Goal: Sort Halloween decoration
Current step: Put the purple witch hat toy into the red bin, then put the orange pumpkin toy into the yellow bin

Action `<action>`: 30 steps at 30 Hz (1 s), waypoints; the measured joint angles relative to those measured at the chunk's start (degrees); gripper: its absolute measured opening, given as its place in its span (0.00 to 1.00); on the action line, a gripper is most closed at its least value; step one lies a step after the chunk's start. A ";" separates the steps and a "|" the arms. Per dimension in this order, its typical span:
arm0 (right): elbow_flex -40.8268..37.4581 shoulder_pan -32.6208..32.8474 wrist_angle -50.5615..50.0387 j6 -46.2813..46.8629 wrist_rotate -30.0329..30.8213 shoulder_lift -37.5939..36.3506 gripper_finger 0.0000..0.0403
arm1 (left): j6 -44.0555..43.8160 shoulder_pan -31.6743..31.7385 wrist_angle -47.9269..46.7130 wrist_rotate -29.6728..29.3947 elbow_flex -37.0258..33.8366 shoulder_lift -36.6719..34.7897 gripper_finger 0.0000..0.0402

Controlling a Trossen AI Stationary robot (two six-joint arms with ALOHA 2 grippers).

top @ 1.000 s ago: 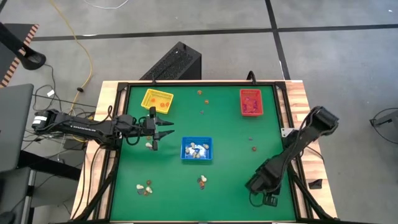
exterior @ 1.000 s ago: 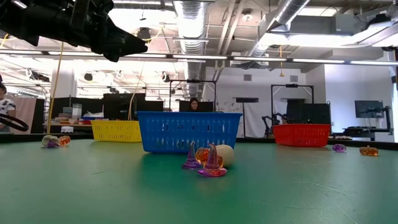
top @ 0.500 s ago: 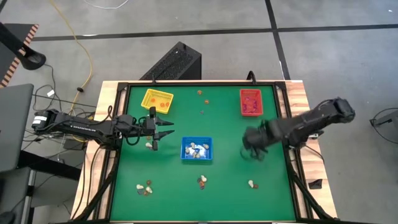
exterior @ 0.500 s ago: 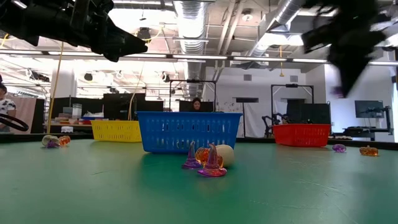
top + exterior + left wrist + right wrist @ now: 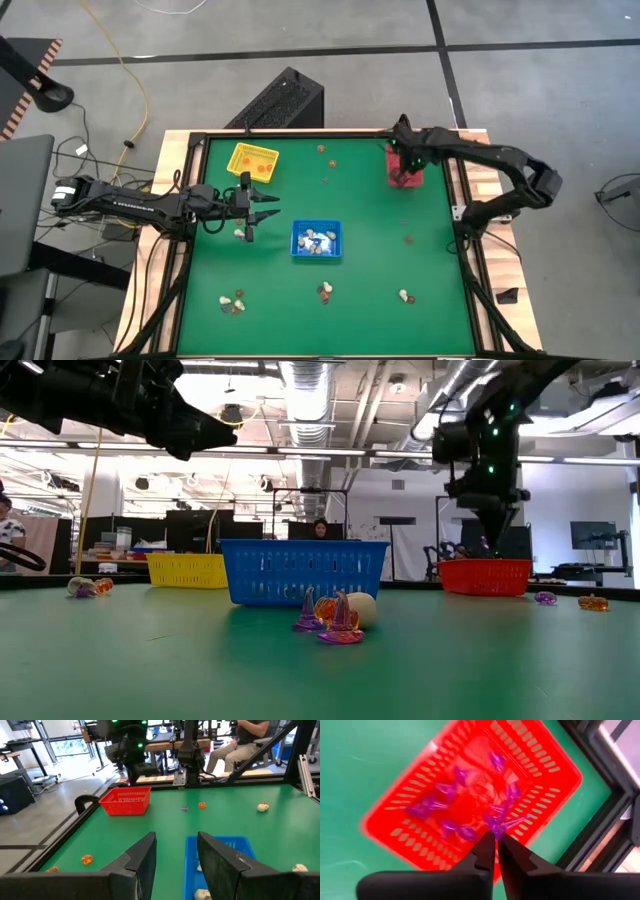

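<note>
The decorations are tiny whitish, orange and purple trinkets. Loose groups lie near the table's near edge [image 5: 232,302], [image 5: 325,292], [image 5: 404,296], and a few sit by the far edge [image 5: 328,163]. My right gripper [image 5: 403,168] hangs over the red tray [image 5: 412,178], pointing down, shut on a purple trinket [image 5: 495,826]. Several purple trinkets lie inside that tray [image 5: 451,795]. My left gripper [image 5: 272,207] is open and hovers above the table between the yellow tray [image 5: 253,160] and the blue tray [image 5: 316,240], touching nothing. My right gripper pinches a small purple trinket [image 5: 495,826] between its two fingertips [image 5: 486,842], coming from above and pointing down. The trinket is lifted clear and sits over the inside of the red tray [image 5: 410,845]. Which part of it the fingers hold is too small to tell.
The blue tray holds whitish trinkets [image 5: 201,894] and the yellow tray orange ones. A whitish trinket [image 5: 240,233] lies below my left gripper. A dark trinket [image 5: 407,240] lies right of the blue tray. A raised black frame [image 5: 452,215] rims the green table. People sit beyond it [image 5: 240,742].
My right gripper has risen from the table's near right corner and swung toward the far edge, ending above the red tray with its fingers pointing down. A whitish trinket stays on the table where it was. My left arm has kept still.
</note>
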 joint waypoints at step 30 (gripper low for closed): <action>-9.29 32.31 33.08 3.63 -7.73 -14.85 0.33 | -39.27 1.68 -62.02 -11.67 14.52 2.72 0.33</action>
